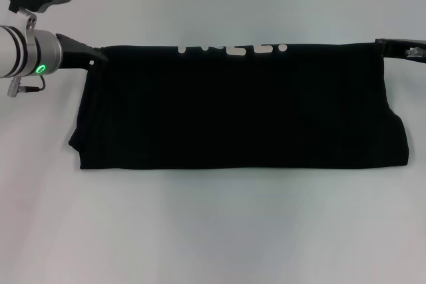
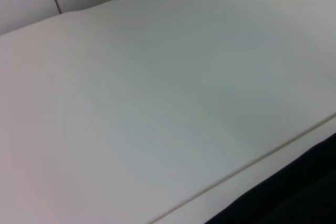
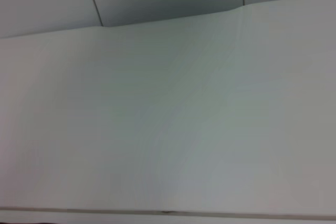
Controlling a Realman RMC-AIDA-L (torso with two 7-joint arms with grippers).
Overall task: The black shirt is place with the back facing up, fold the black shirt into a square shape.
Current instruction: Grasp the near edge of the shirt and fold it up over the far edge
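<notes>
The black shirt point(image 1: 239, 108) lies across the middle of the white table point(image 1: 213, 231) as a long band, white lettering point(image 1: 233, 50) peeking along its 12 o'clock edge. The left gripper point(image 1: 93, 56) sits at the band's 10 o'clock corner, the right gripper point(image 1: 393, 48) at its 2 o'clock corner; both pinch cloth. The lengthwise fold is still under way; after that, probably, one end gets carried over the other.
</notes>
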